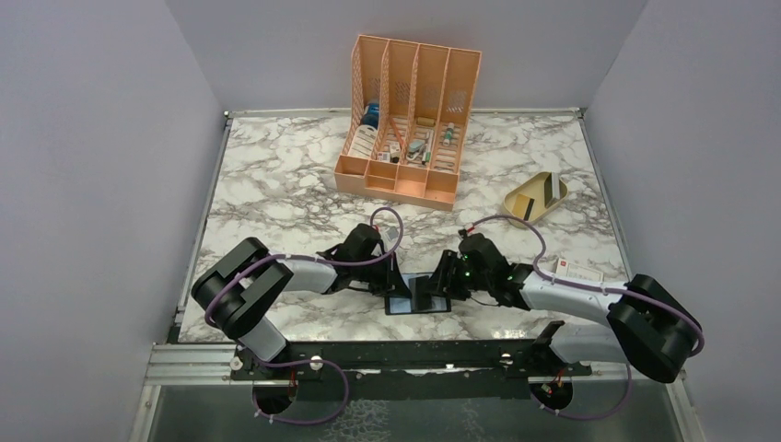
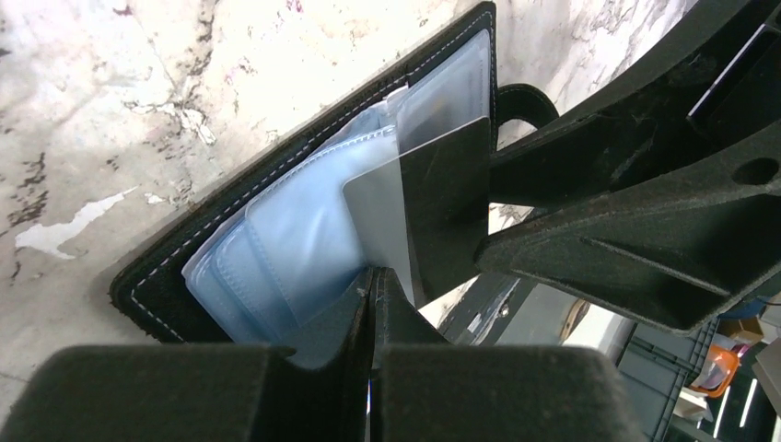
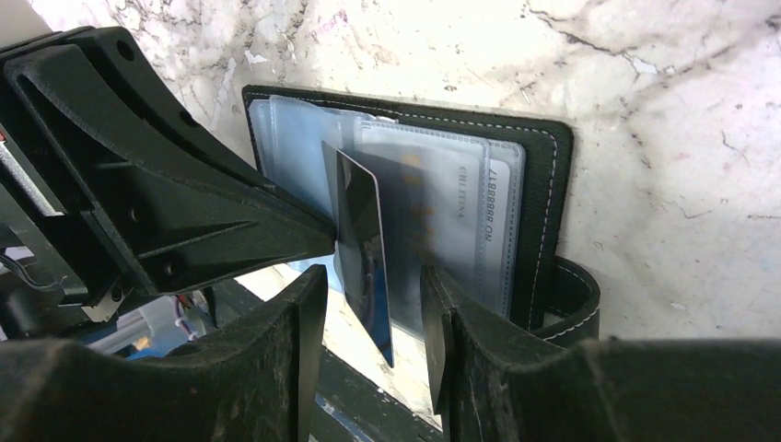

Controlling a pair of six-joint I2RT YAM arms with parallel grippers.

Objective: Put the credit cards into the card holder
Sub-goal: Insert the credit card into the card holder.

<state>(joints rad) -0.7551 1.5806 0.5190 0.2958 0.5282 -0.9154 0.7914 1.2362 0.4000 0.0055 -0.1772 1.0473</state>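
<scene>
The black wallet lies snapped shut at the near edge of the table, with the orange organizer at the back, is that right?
No. The card holder lies open, not snapped shut; the right wrist view shows its clear pockets. It does lie at the near edge of the table, with the orange organizer at the back.

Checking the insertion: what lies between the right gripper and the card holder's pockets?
A dark credit card, edge-on, between the right gripper and the card holder; shown in the right wrist view.
</scene>
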